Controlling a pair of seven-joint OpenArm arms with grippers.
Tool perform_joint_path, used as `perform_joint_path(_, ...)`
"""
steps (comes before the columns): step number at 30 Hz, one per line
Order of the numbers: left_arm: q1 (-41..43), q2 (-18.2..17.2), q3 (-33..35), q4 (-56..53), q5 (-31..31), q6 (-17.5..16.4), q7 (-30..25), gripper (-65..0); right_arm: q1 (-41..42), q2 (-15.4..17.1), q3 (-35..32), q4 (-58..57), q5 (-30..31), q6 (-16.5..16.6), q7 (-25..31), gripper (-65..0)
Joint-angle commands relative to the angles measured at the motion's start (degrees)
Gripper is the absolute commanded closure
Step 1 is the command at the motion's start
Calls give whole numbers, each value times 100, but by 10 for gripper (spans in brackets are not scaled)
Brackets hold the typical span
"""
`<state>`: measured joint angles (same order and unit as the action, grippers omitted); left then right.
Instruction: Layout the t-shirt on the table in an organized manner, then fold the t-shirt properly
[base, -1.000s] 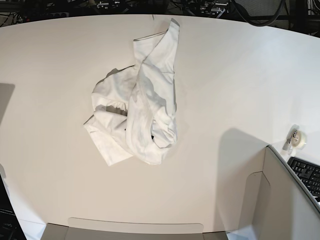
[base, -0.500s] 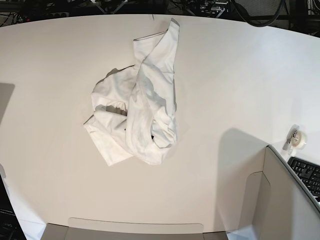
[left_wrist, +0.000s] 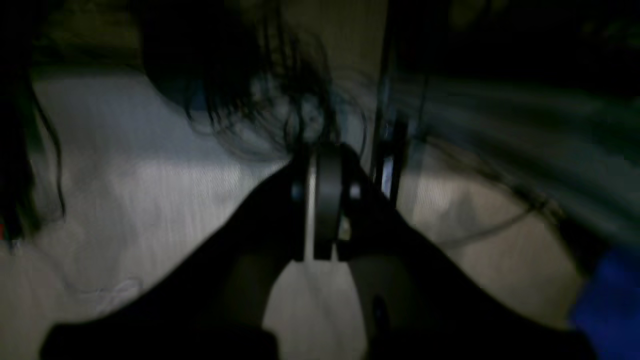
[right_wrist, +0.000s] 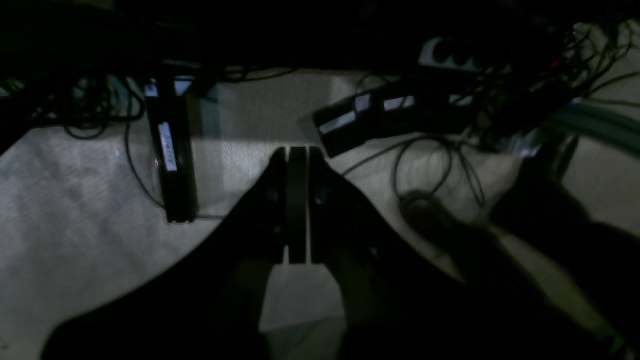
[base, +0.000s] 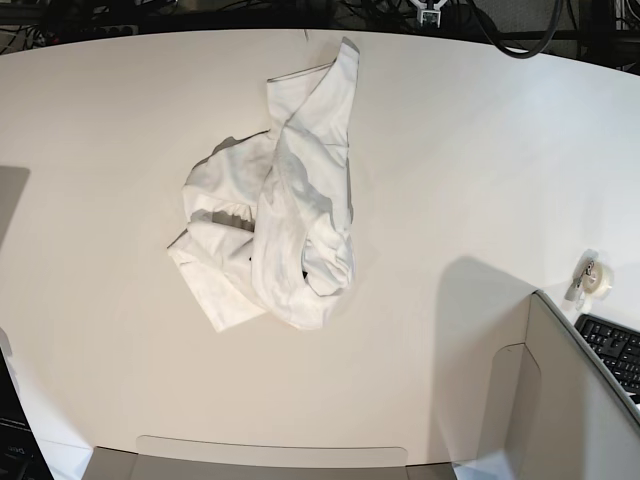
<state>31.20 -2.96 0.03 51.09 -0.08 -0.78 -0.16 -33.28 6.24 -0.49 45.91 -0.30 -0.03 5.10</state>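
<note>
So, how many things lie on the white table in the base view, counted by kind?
T-shirt, crumpled: 1
Tape roll, near the right edge: 1
Keyboard, at the right edge: 1
Total on the table: 3
</note>
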Motion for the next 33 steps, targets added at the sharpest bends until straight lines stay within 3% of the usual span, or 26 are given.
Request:
perform_joint_path(1, 366, -130, -8, 328, -6, 29, -14, -25, -334, 92, 10, 336, -36, 25, 74, 0)
perform_joint_path(7, 1860, -640, 335, 2377, -76, 29, 38, -25, -1705, 444, 10, 2306, -520, 25, 74, 0)
perform_joint_path(12, 3196, -1299, 775, 4539, -639, 29, 856, -25, -2646, 910, 10, 3967, -520, 25, -427, 0)
perform_joint_path(21, 4339, -2521, 959, 6684, -902, 20, 997, -26, -3771, 1481, 212, 6657, -520, -1, -673, 0)
perform_joint_path(25, 4313, -2873, 959, 6878, -902, 20, 997, -28, -3560, 1446, 643, 7097, -520, -1, -673, 0)
perform_joint_path(30, 3592, -2873, 1241, 6869, -911, 20, 1225, -31, -2655, 1156, 906, 7097, -520, 16, -840, -2)
perform_joint_path(33, 3029, -2855, 1487, 6878, -920, 20, 1296, -76, -1978, 1121, 880, 7106, -520, 16, -1077, -3)
